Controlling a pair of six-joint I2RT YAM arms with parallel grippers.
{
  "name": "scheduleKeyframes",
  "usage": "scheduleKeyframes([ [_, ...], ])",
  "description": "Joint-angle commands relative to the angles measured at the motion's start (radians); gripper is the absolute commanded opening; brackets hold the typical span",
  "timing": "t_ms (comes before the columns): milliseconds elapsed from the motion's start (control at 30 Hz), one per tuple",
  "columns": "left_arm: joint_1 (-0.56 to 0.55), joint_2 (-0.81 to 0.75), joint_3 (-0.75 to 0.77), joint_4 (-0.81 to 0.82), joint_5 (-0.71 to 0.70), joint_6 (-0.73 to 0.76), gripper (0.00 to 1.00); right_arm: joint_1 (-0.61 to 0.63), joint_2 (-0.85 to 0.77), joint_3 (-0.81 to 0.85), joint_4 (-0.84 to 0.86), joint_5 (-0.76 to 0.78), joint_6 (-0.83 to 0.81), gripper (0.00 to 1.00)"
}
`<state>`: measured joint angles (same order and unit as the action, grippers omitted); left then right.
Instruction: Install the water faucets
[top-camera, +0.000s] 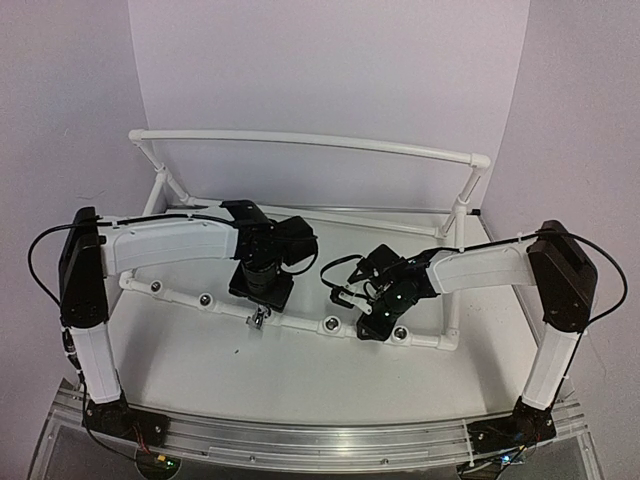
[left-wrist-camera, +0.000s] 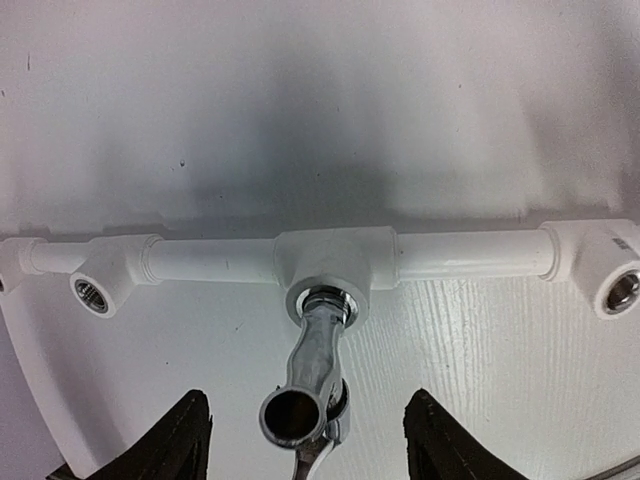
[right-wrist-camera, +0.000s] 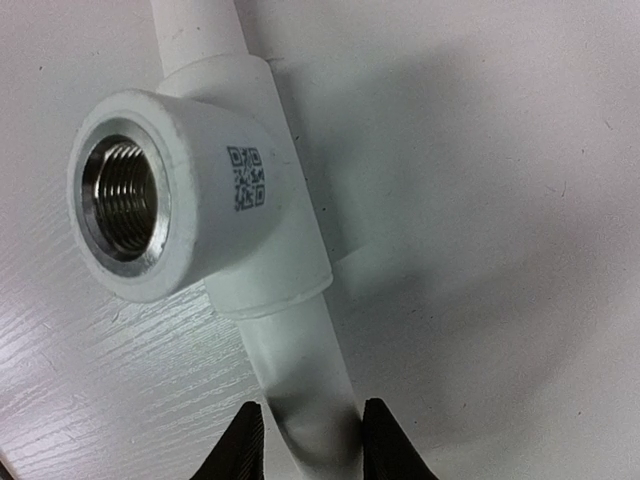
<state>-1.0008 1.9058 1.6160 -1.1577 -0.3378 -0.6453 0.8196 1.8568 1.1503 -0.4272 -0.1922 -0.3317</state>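
A chrome water faucet stands in the middle tee socket of the white pipe frame's front rail, its open spout end toward the camera. My left gripper is open, its black fingers well apart on either side of the faucet and not touching it. From above, the faucet hangs off the rail just below the left gripper. My right gripper is shut on the white pipe just below an empty threaded socket; from above the right gripper sits on the rail's right part.
The white pipe frame has a high back rail and slanted side struts. Empty silvery sockets dot the front rail on both sides of the faucet, two of them in the left wrist view. A metal rail runs along the table's near edge.
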Motion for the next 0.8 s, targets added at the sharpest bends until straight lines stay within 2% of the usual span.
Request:
scheduleKeyframes([
  [0, -0.006, -0.137, -0.016, 0.041, -0.012, -0.015, 0.69, 0.014, -0.011, 0.016, -0.051, -0.039, 0.005, 0.33],
  [100, -0.010, -0.230, -0.098, 0.102, 0.040, -0.061, 0.78, 0.015, -0.011, 0.016, -0.051, -0.038, 0.008, 0.36],
  [167, -0.017, -0.305, -0.178, 0.178, 0.089, -0.089, 0.91, 0.014, -0.008, 0.015, -0.051, -0.039, 0.011, 0.38],
  [300, -0.032, -0.438, -0.319, 0.268, 0.129, -0.174, 1.00, 0.014, -0.005, 0.016, -0.051, -0.038, 0.012, 0.44],
  [367, -0.044, -0.469, -0.361, 0.263, 0.109, -0.225, 1.00, 0.015, -0.002, 0.018, -0.051, -0.041, 0.013, 0.45],
  [500, -0.047, -0.476, -0.401, 0.219, 0.063, -0.465, 1.00, 0.014, 0.001, 0.025, -0.051, -0.043, 0.022, 0.46],
  [633, -0.084, -0.504, -0.478, 0.359, 0.076, -0.755, 1.00, 0.015, 0.001, 0.030, -0.050, -0.046, 0.029, 0.46],
  [700, -0.129, -0.512, -0.517, 0.459, 0.028, -0.849, 1.00, 0.014, 0.001, 0.033, -0.051, -0.046, 0.032, 0.46],
  [767, -0.141, -0.486, -0.502, 0.448, 0.001, -0.902, 1.00, 0.015, 0.001, 0.033, -0.051, -0.045, 0.031, 0.46],
])
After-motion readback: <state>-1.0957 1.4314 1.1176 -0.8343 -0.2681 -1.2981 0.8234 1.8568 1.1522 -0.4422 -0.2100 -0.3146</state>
